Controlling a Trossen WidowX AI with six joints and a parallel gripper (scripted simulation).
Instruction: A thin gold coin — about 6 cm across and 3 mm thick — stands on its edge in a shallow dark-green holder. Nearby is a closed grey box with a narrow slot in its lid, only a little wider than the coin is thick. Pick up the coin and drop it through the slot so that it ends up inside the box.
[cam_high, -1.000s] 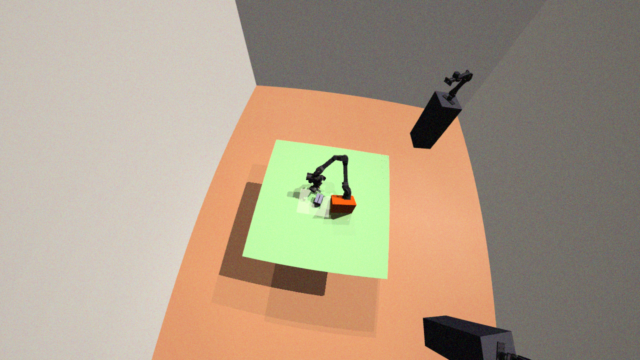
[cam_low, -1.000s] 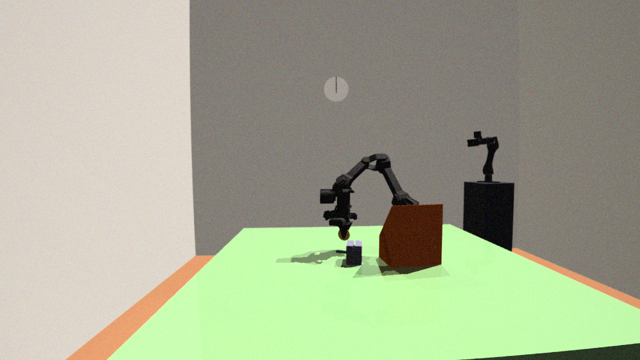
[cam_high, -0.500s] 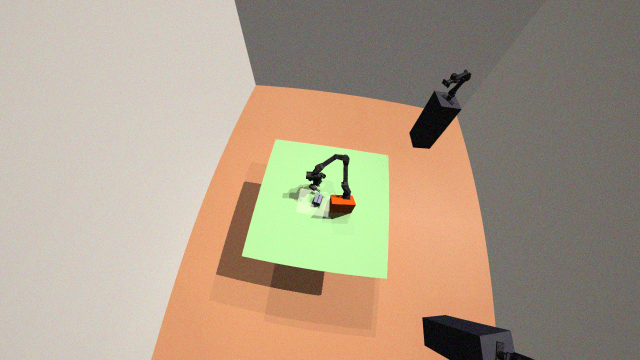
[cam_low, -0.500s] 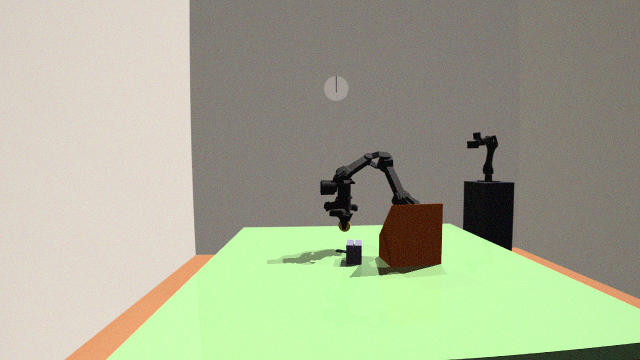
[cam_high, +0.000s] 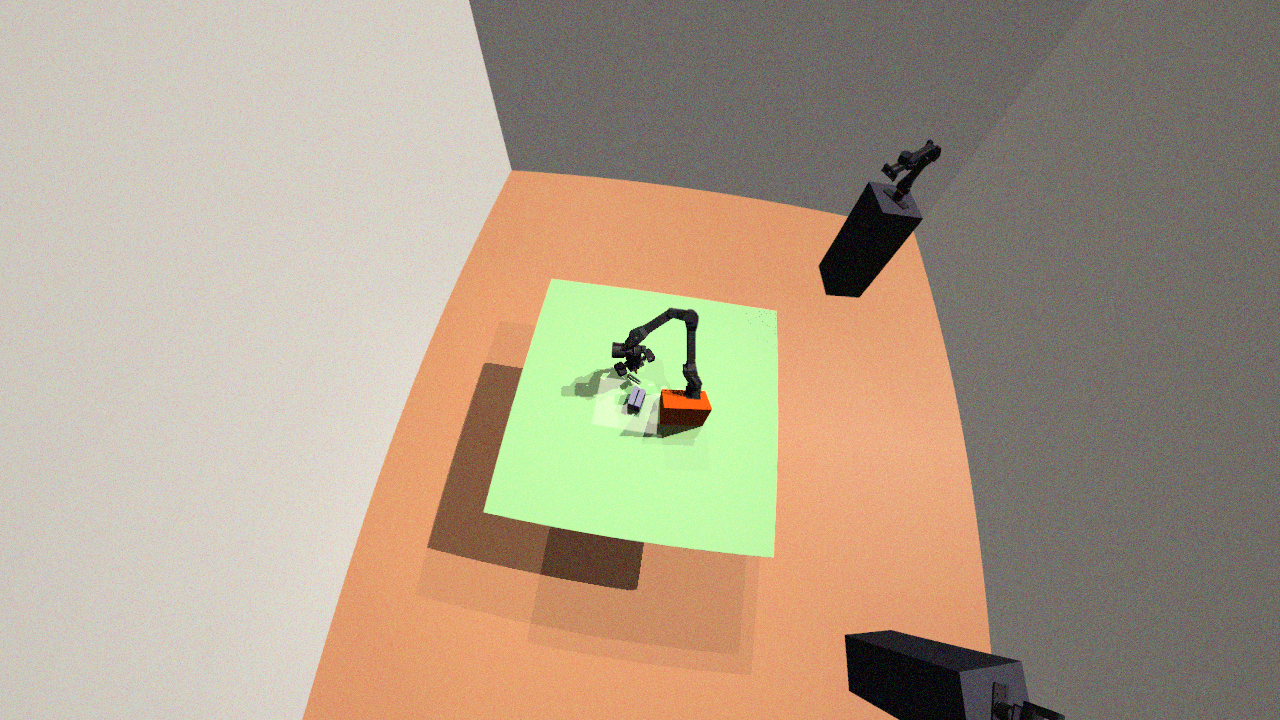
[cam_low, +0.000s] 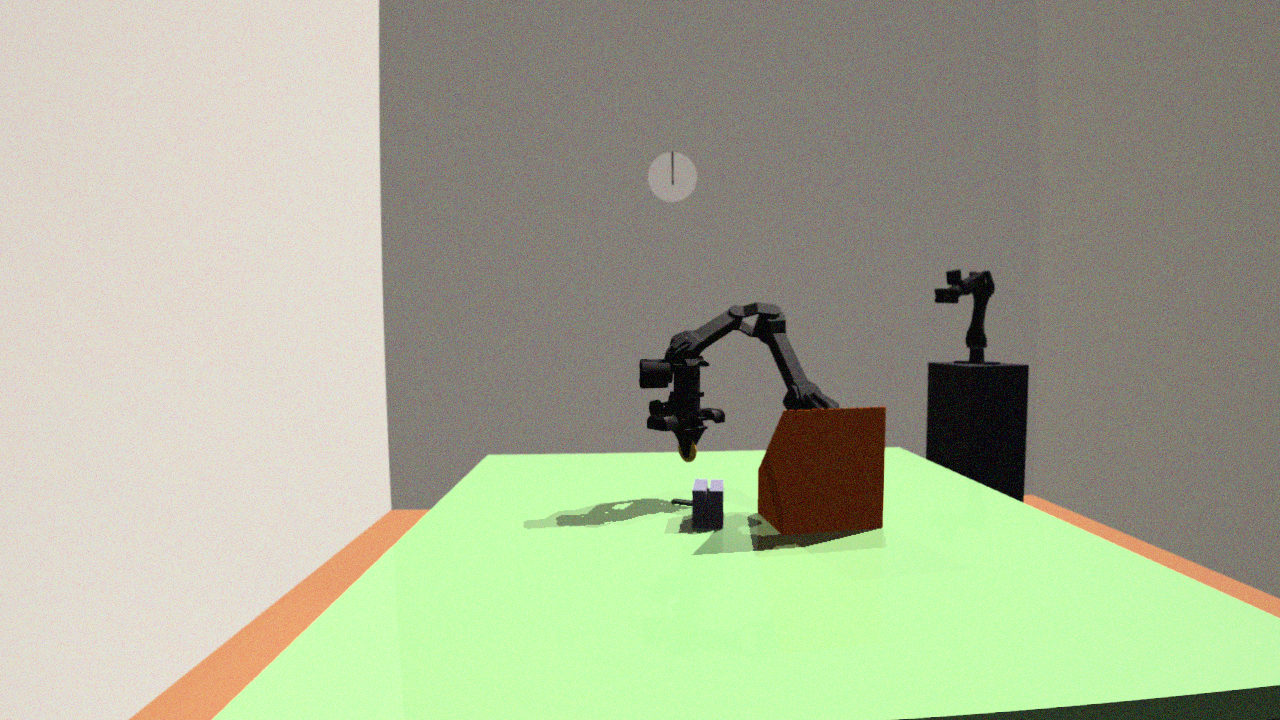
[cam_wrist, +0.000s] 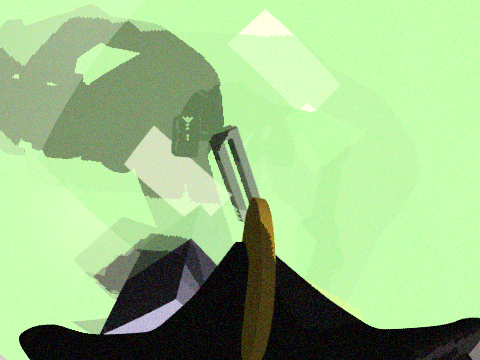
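Observation:
My gripper (cam_high: 636, 365) (cam_low: 687, 447) (cam_wrist: 247, 252) is shut on the gold coin (cam_low: 690, 457) (cam_wrist: 259, 230), which is seen nearly edge-on between the black fingers in the wrist view. The coin hangs upright above the table, beyond the grey box in the exterior view. The holder (cam_high: 633, 378) (cam_low: 682, 502) (cam_wrist: 244, 165) stands empty, a short way from the box. The closed grey box (cam_high: 635, 400) (cam_low: 708, 509) (cam_wrist: 155, 277) has a slot in its lid, seen in the top and exterior views. In the wrist view the box is at lower left, partly hidden by a finger, with its slot not visible.
An orange block (cam_high: 684, 410) (cam_low: 827, 474) stands to the right of the box, by the arm's base. The green table top (cam_high: 581, 483) (cam_low: 581, 608) carries them all. Other arms on black pedestals (cam_high: 868, 246) (cam_low: 977, 429) stand away from the table.

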